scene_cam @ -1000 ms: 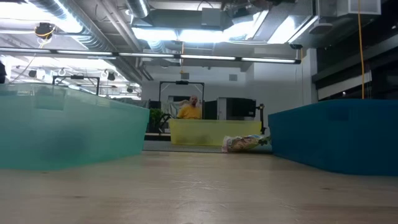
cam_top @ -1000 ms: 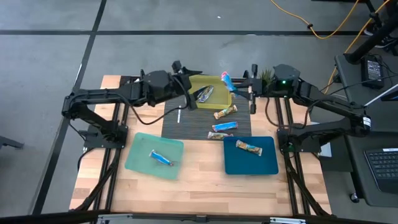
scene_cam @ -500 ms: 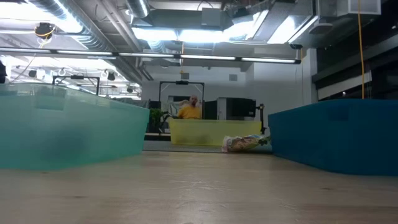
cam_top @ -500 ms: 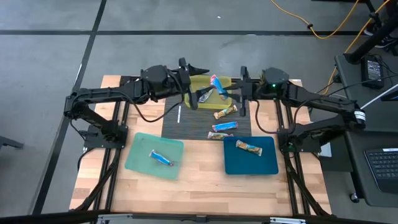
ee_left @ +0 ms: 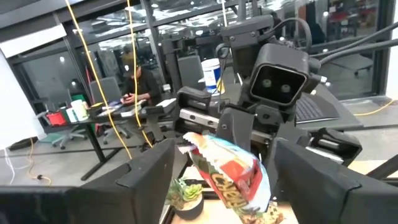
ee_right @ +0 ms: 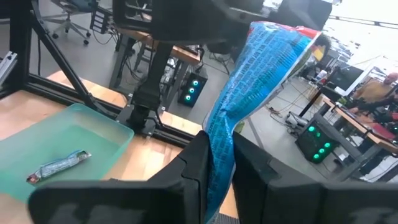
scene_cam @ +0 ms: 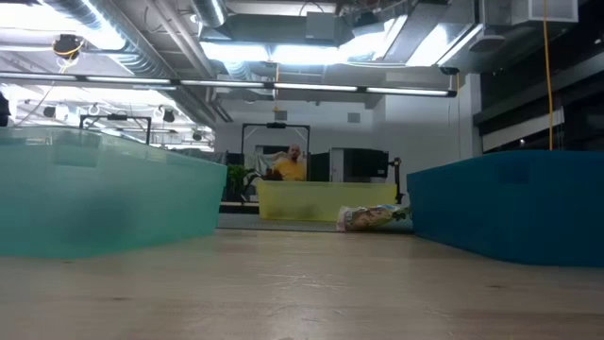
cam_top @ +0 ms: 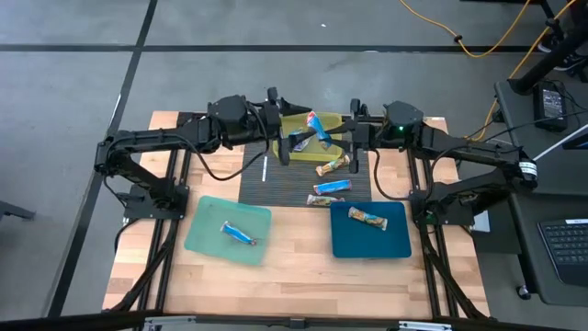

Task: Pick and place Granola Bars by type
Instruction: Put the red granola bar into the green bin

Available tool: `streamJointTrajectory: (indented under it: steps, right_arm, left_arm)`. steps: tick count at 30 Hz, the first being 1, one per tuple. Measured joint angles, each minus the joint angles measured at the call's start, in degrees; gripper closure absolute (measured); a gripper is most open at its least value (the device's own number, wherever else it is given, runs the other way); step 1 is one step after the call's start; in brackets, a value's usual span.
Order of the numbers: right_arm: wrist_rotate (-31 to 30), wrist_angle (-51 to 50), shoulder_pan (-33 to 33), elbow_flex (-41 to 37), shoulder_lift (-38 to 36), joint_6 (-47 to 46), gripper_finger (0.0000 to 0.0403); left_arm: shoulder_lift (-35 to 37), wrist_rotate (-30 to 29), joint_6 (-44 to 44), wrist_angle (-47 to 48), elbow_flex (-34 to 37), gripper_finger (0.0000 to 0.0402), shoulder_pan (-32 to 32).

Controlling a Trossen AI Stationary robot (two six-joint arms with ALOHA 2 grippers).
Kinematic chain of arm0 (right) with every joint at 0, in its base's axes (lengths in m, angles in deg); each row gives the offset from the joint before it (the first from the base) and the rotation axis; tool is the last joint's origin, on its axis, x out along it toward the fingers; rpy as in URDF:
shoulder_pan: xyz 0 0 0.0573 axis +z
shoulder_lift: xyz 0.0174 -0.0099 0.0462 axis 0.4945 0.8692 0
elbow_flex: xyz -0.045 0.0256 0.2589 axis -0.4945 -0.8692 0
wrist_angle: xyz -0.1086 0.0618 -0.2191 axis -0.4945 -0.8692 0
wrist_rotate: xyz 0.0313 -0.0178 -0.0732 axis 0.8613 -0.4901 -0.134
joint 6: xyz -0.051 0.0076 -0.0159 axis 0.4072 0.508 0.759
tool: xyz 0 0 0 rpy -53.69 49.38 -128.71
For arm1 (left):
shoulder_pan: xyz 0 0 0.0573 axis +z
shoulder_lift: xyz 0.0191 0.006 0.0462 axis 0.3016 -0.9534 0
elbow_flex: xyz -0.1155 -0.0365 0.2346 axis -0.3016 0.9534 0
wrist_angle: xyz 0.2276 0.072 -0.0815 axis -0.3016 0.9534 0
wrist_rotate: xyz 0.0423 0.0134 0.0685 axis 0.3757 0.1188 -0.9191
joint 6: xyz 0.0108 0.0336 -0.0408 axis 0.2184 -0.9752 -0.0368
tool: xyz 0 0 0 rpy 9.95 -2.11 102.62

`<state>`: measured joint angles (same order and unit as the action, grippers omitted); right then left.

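Note:
A bright blue granola bar hangs in the air above the yellow tray at the table's far middle, with my right gripper shut on it. My left gripper faces it from the left, level and open. In the left wrist view the blue bar stands between my left gripper's fingers without touching them. A silvery bar lies in the yellow tray. One blue bar lies in the green tray, and a tan bar in the blue tray. My right gripper pinches the blue bar's lower end between its two fingers. The fingers come level from the table's right. The bar is lifted clear and sticks out past the fingertips toward my left gripper, its free end crumpled.
On the dark mat lie a tan bar, a blue bar, another bar and a thin white stick. The low view shows the green tray, the blue tray, the yellow tray and one bar.
My right gripper has carried the blue bar toward the table's left, up to my left gripper, still clear of the tray. My left gripper has turned and stayed open. The bar now stands between its fingers.

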<state>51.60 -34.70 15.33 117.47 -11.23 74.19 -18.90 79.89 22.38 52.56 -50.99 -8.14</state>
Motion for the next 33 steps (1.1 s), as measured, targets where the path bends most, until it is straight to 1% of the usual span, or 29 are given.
streamJointTrajectory:
  steps: [4, 8, 14, 20, 24, 29, 31, 33]
  right_arm:
    - [0.0, 0.75, 0.0, 0.0, 0.0, 0.0, 0.0341]
    - [0.0, 2.59, 0.0, 0.0, 0.0, 0.0, 0.0341]
    - [0.0, 2.74, 0.0, 0.0, 0.0, -0.01, 0.0341]
    - [0.18, 3.29, 0.0, 0.02, 0.68, -0.2, 0.0341]
    - [0.15, 3.41, 0.04, 0.04, 0.96, -0.2, 0.034]
    - [0.08, 3.24, 0.04, 0.04, 0.74, -0.31, 0.0339]
    - [-0.06, 3.28, 0.04, 0.04, 0.72, -0.31, 0.0333]
    - [-0.58, 2.99, 0.04, 0.19, 0.68, -0.35, 0.0318]
  left_arm:
    - [0.0, 0.0, 0.52, 0.01, 0.0, 0.017, 0.19]
    - [0.0, -0.01, 0.52, 0.02, 0.0, 0.021, 0.19]
    - [0.0, 0.0, 0.52, 0.0, 0.0, 0.0273, 0.19]
    - [0.0, 2.97, 0.49, -1.42, 0.07, 0.0324, 0.21]
    - [0.0, 3.21, 0.49, -1.64, 0.09, 0.0343, 0.21]
    - [0.0, 3.34, 0.49, -1.64, 0.09, 0.0349, 0.19]
    - [0.0, 3.34, 0.49, -1.66, 0.09, 0.0348, 0.19]
    - [0.0, 3.32, 0.49, -1.72, 0.09, 0.0348, 0.17]
